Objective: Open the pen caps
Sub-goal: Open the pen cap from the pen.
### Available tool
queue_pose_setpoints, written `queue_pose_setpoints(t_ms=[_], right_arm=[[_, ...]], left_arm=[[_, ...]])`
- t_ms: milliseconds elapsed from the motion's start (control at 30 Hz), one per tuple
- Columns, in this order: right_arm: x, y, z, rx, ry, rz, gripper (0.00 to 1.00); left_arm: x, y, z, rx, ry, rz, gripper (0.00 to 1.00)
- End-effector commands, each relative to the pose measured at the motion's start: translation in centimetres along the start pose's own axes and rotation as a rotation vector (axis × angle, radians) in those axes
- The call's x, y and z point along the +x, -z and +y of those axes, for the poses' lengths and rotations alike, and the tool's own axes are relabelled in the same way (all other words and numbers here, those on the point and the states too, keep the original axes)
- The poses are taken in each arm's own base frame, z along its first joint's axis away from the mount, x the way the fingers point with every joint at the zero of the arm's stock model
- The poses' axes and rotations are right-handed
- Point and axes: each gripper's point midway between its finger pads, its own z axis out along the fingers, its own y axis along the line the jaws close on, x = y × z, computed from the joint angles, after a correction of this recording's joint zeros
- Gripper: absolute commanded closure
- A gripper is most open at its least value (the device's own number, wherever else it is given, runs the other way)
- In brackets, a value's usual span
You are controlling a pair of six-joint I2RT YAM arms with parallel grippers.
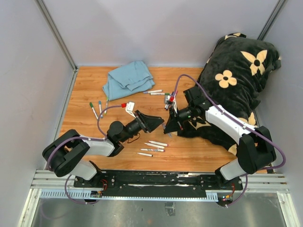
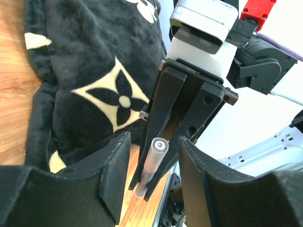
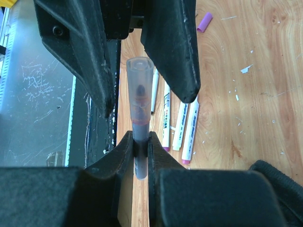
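Observation:
My right gripper (image 3: 140,139) is shut on the grey barrel of a marker (image 3: 141,161), held above the wooden table (image 1: 85,127). The pen cap (image 3: 138,90) on it is frosted, with a reddish tip showing inside. It points at my left gripper (image 2: 154,142), whose jaws stand on either side of the cap (image 2: 155,158) with a gap on each side. In the top view the left gripper (image 1: 158,122) and the right gripper (image 1: 169,125) meet at mid table. A loose purple pen cap (image 3: 204,22) lies on the wood.
Several white markers (image 1: 152,147) lie just below the grippers, more (image 1: 156,92) lie at the back, and three (image 1: 96,109) lie at the left. A blue cloth (image 1: 129,78) lies at the back. A black flowered cushion (image 1: 236,80) fills the right side under the right arm.

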Motion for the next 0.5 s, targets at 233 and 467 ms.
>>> queue_pose_setpoints(t_ms=[233, 467], right_arm=[[-1.1, -0.4, 1.3, -0.039, 0.056, -0.006, 0.97], [-1.2, -0.5, 1.5, -0.053, 0.051, -0.012, 0.64]], left_arm=[[0.9, -0.8, -0.2, 0.009, -0.025, 0.04, 0.82], [-0.7, -0.5, -0.9, 0.006, -0.01, -0.031, 1.0]])
